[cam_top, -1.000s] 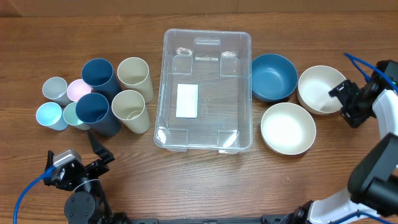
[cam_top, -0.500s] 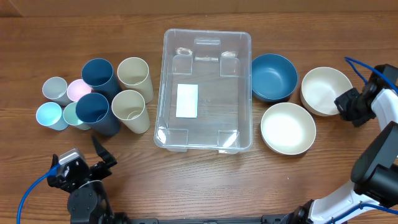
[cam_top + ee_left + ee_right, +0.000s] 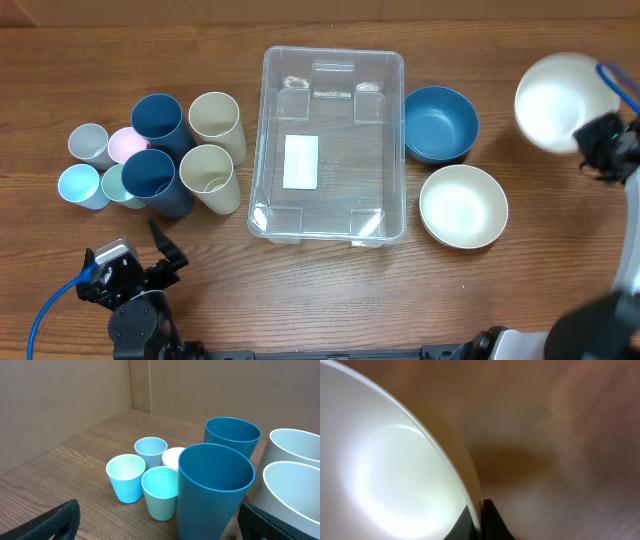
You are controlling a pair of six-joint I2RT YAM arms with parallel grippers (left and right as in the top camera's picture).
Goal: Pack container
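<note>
The clear container (image 3: 403, 150) stands mid-table with a white label on its base and nothing inside. My right gripper (image 3: 597, 135) is shut on the rim of a white bowl (image 3: 562, 100), which hangs tilted above the table's far right. In the right wrist view that white bowl (image 3: 385, 475) fills the left side, its edge pinched between my two fingers (image 3: 492, 522). My left gripper (image 3: 165, 250) is open and holds nothing, near the front left, just in front of the cups. In the left wrist view a dark blue cup (image 3: 215, 490) stands between its fingers (image 3: 50, 525).
Right of the container sit a blue bowl (image 3: 440, 122) and a second white bowl (image 3: 463, 205). On the left stand two dark blue cups (image 3: 160, 120), two cream cups (image 3: 215, 120) and several small pastel cups (image 3: 88, 143). Brown walls close off the back.
My right gripper has shut on the far white bowl's rim and lifted it off the table, up and to the far right. The left arm shifted only slightly.
</note>
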